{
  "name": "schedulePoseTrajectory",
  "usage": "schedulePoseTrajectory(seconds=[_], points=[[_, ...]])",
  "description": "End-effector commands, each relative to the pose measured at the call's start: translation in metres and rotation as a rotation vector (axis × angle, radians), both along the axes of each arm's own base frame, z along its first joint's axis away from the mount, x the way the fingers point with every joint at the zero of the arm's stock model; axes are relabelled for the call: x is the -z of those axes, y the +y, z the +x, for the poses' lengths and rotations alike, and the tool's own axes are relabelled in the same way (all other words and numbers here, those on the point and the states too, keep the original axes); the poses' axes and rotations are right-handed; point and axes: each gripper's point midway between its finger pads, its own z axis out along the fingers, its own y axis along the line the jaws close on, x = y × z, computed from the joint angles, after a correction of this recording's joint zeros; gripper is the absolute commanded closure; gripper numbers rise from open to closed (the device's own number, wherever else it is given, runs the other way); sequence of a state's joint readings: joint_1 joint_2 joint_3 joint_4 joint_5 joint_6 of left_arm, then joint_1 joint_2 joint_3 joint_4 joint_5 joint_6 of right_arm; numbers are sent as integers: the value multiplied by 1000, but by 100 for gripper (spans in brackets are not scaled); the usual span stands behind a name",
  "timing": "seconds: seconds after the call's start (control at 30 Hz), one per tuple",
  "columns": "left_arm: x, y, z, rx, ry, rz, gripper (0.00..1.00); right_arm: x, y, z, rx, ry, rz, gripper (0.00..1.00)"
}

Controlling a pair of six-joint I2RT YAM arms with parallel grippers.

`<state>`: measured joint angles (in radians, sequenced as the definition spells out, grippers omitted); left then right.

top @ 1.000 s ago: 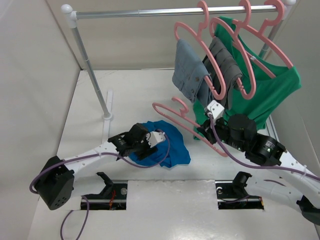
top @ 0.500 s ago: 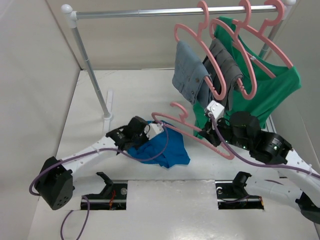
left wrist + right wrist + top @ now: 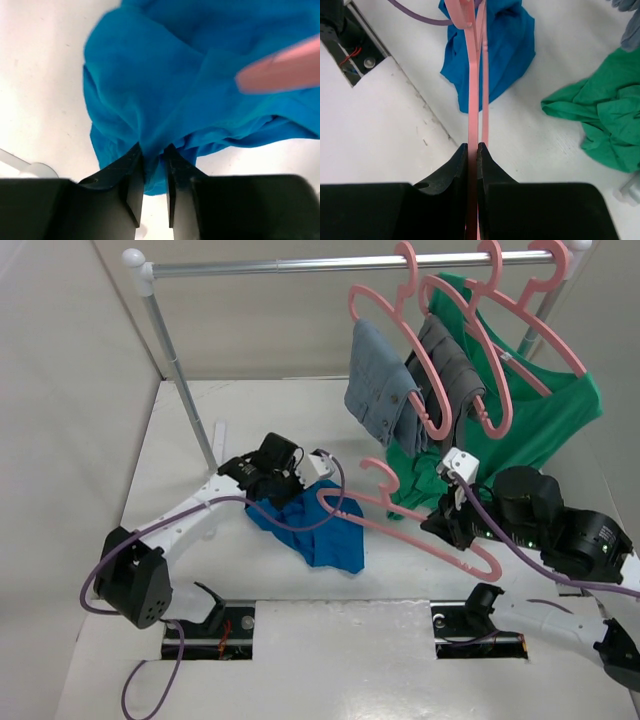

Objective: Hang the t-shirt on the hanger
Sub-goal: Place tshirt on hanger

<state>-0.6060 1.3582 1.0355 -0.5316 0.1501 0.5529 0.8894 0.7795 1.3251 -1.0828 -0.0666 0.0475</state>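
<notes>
The blue t-shirt (image 3: pixel 325 532) lies crumpled on the white table, one fold pulled up toward the back left. My left gripper (image 3: pixel 285 498) is nearly shut on that fold; in the left wrist view the cloth (image 3: pixel 190 90) fills the narrow gap at the gripper (image 3: pixel 155 170). My right gripper (image 3: pixel 447 525) is shut on the pink hanger (image 3: pixel 392 480), held low and slanted, its left tip over the t-shirt. In the right wrist view the hanger (image 3: pixel 474 100) runs straight out from the gripper (image 3: pixel 472 147) to the t-shirt (image 3: pixel 505 45). A blurred pink hanger tip (image 3: pixel 280 67) crosses the left wrist view.
A metal rack post (image 3: pixel 185 390) stands at the back left, just behind the left arm. Pink hangers with grey garments (image 3: pixel 385 390) and a green shirt (image 3: pixel 545 420) hang at the back right; the green cloth (image 3: pixel 605 115) trails onto the table.
My left gripper nearly closed on the t-shirt and drew a fold up and back left. My right gripper carried the hanger rightward and nearer, its tip now over the cloth.
</notes>
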Motion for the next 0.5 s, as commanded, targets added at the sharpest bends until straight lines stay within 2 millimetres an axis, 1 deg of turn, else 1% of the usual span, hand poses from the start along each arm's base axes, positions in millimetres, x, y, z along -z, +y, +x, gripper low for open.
schedulePoseTrajectory(seconds=[0.0,0.03,0.07,0.1,0.13,0.17,0.2,0.23,0.27,0.3,0.33,0.37,0.4,0.43,0.47], points=[[22,13,-5,7,8,64,82,-5,9,-7,-33,24,63,100],[34,19,-10,2,33,93,85,-2,13,-8,-45,24,75,100],[33,24,-4,-30,26,81,87,0,16,-9,-60,32,78,100],[33,27,-2,-57,32,76,90,2,22,-15,-104,50,94,100],[32,29,1,-81,32,56,96,7,23,-20,-128,58,106,100],[32,32,3,-105,37,51,99,4,28,-21,-157,40,128,100],[25,30,10,-112,19,28,100,4,30,-26,-185,44,145,100],[20,32,14,-124,13,23,100,5,32,-28,-200,42,157,100],[10,28,22,-124,-4,13,100,4,36,-29,-217,29,181,100],[6,26,24,-132,-1,9,100,3,39,-29,-237,17,188,100],[0,21,24,-117,5,-15,100,2,42,-28,-248,11,201,100],[-9,18,24,-108,11,-26,100,7,45,-26,-248,11,201,100],[-13,16,22,-99,20,-37,100,1,51,-19,-243,-27,232,100],[-16,11,19,-82,36,-57,100,1,53,-12,-222,-48,238,100],[-16,12,13,-66,58,-51,100,1,54,-6,-200,-65,242,100]])
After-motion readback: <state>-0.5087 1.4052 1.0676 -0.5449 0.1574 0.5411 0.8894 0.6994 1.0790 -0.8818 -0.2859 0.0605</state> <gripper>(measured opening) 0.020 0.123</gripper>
